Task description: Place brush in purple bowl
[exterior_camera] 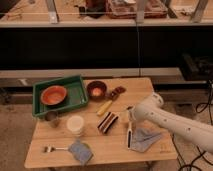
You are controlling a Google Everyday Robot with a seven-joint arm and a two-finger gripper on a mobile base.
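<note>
- The tool (pixel 131 116) sits at the end of the white arm, low over the worktop (pixel 115 152). It is to the right of the purple bowl (pixel 88 90) and nearer the camera. We cannot tell whether it is spread, pressed together or pinching anything.
- The brush (pixel 129 136) lies flat on the worktop at the tool, well apart from the purple bowl. Its handle runs along the left edge of a grey cloth (pixel 146 140).
- We judge the step in hand to be the grasp. Take the slim handle crosswise, so it cannot pivot.
- Lift clear before travelling: the yellow-handled utensil (pixel 105 107) lies between the brush and the purple bowl.
- Release over the purple bowl's middle; the long handle will probably rest on the rim.
</note>
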